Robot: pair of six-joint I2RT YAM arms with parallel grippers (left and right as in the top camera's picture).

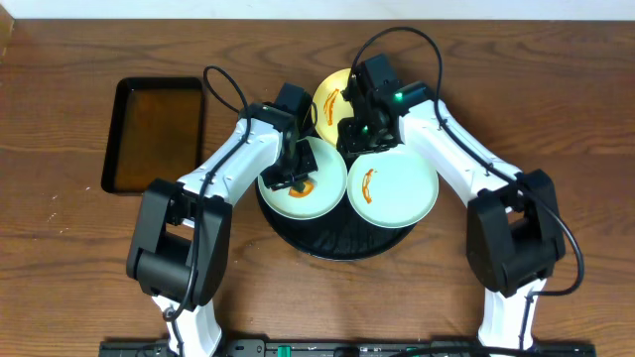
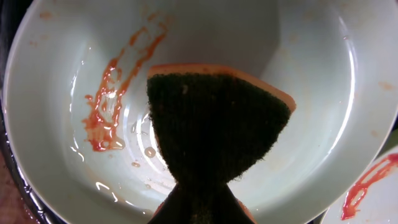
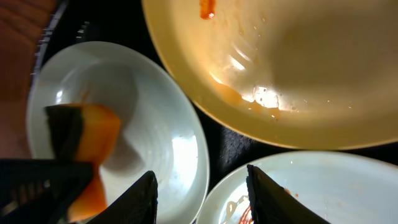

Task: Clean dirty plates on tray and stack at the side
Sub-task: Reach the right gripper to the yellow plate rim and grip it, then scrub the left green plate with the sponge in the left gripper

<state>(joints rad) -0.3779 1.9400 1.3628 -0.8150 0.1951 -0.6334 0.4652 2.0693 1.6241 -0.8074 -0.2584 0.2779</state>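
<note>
Three plates on tray, left claw clamped tight on sponge over 9 o'clock plate, right claw half-open, empty, above tray centre.

A dark brown wooden table with streaky grain spreads wide on every side, well out to the left of the left gripper jaws and to the right of the right gripper jaws. Beyond both sets of jaws, along the table's far edge, runs a thin pale strip; whether it is wall or floor cannot be told. The light is soft and even.
</note>
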